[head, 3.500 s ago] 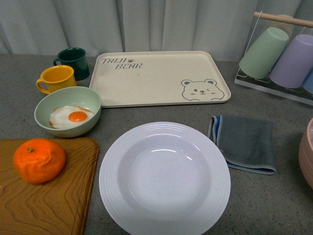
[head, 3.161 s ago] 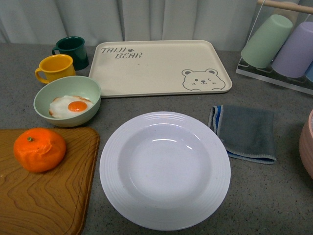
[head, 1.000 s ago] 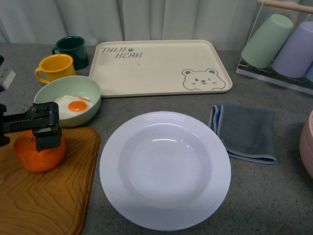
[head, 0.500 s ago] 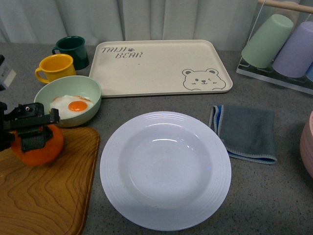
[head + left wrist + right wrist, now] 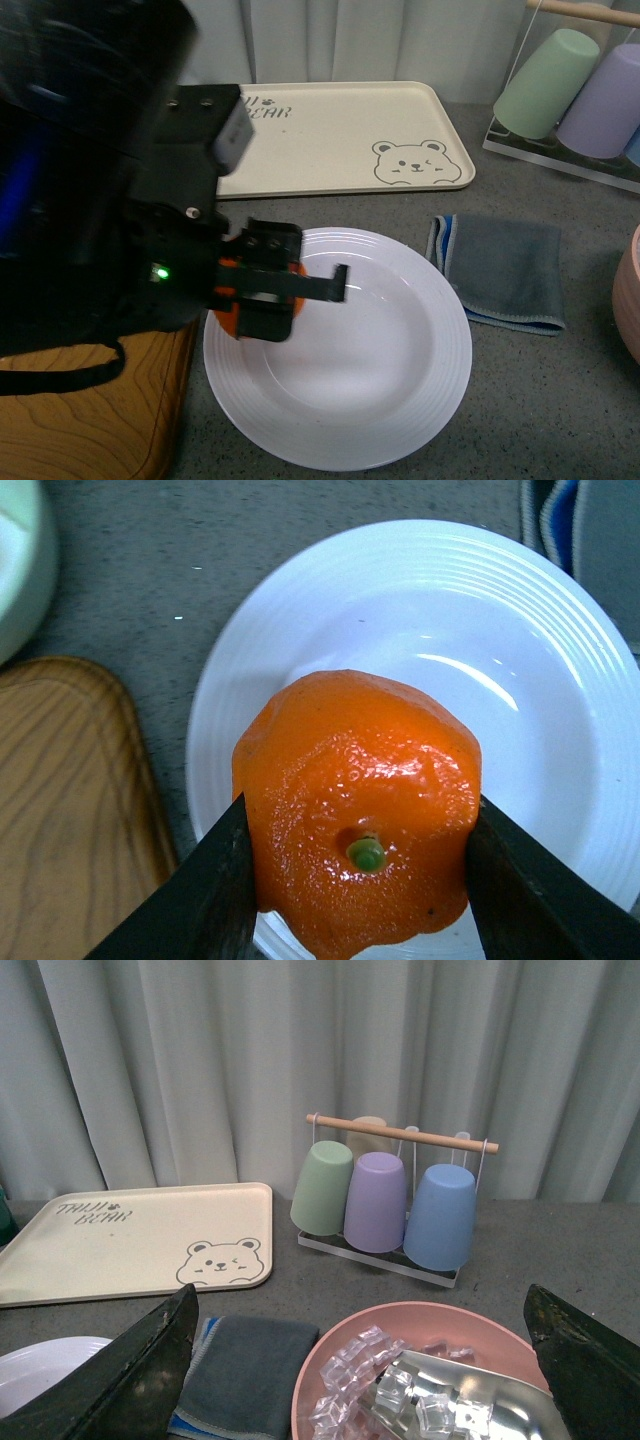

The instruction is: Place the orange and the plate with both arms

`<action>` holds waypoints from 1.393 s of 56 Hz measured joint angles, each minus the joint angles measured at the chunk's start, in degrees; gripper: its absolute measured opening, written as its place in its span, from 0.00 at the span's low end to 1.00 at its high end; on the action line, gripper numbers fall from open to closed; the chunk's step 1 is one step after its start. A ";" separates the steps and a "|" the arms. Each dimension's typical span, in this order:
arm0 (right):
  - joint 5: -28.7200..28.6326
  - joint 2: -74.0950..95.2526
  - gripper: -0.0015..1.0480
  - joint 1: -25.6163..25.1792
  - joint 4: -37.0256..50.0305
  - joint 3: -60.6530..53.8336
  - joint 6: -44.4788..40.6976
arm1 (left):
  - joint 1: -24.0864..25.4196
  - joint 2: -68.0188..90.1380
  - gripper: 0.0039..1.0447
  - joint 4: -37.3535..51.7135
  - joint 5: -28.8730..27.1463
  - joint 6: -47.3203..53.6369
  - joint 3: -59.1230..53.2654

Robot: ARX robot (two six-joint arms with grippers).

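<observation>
Front view: left claw (image 5: 262,290) clamped on the bright dimpled orange (image 5: 228,314), hovering over the left rim of the large round white ridged plate (image 5: 400,420) on the grey bench (image 5: 560,420).
Left wrist view: both fingers press the orange's sides, stem spot toward the camera, plate's well beneath.
Right wrist view: right claw (image 5: 360,1380) spread wide, empty, well apart from the plate.
Judgement: orange is up, not yet released; plate ungrasped, so the right arm's part is probably left.
</observation>
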 joint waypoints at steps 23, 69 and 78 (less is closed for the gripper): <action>0.00 0.00 0.91 0.00 0.00 0.02 0.00 | -4.02 9.57 0.46 0.90 -1.53 -0.85 5.27; 0.00 0.00 0.91 0.00 0.00 0.00 0.00 | -5.27 14.01 0.96 0.79 -0.92 -2.97 8.50; 0.00 0.00 0.91 0.00 0.00 0.00 0.00 | -4.94 10.21 0.94 -0.76 -2.51 -2.45 8.00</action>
